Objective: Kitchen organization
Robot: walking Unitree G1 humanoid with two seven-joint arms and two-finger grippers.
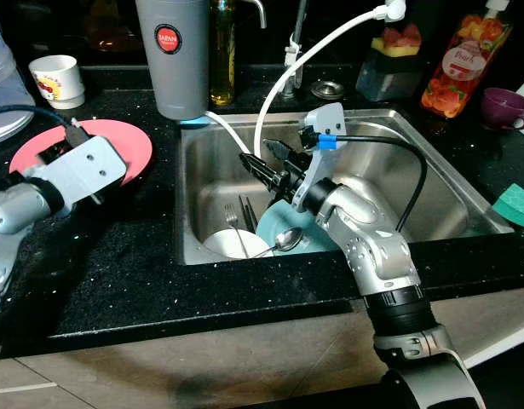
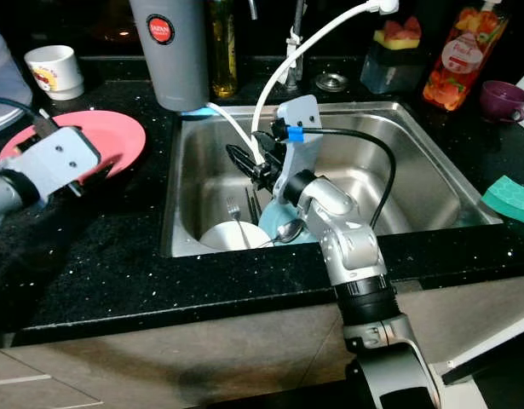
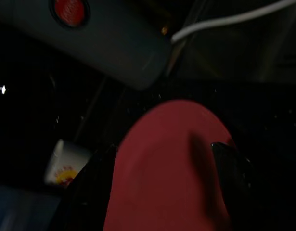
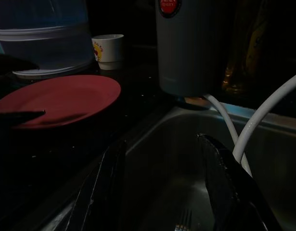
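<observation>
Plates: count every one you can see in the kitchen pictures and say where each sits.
3: a red plate on the counter left of the sink; a white plate and a teal plate inside the sink. More may be hidden.

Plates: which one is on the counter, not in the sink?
The pink plate, flat on the black counter by the left tool. The white plate and teal plate lie in the sink.

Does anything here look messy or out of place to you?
A white hose droops from above into the sink instead of being stowed. In the basin a fork and spoon lie loose over a white dish and a teal plate. The pink plate on the counter looks fine.
</observation>
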